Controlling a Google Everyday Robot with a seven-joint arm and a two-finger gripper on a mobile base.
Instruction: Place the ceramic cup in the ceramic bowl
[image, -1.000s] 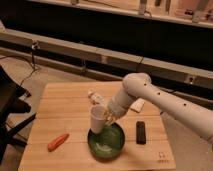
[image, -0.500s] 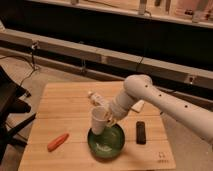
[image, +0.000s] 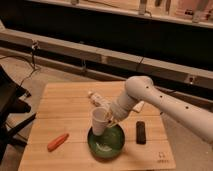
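Observation:
The white ceramic cup (image: 99, 121) is held in my gripper (image: 106, 116), tilted a little, over the left rim of the dark green ceramic bowl (image: 107, 142). The bowl sits on the wooden table (image: 65, 107) near its front edge. My white arm (image: 165, 102) reaches in from the right. The gripper is shut on the cup; the cup's base looks close to or touching the bowl's inner edge.
An orange carrot (image: 57, 141) lies at the table's front left. A black rectangular object (image: 141, 132) lies right of the bowl. A pale object (image: 95, 98) lies behind the cup. A dark chair (image: 10, 107) stands left of the table.
The cup and gripper have shifted very slightly down toward the bowl; otherwise almost nothing has moved.

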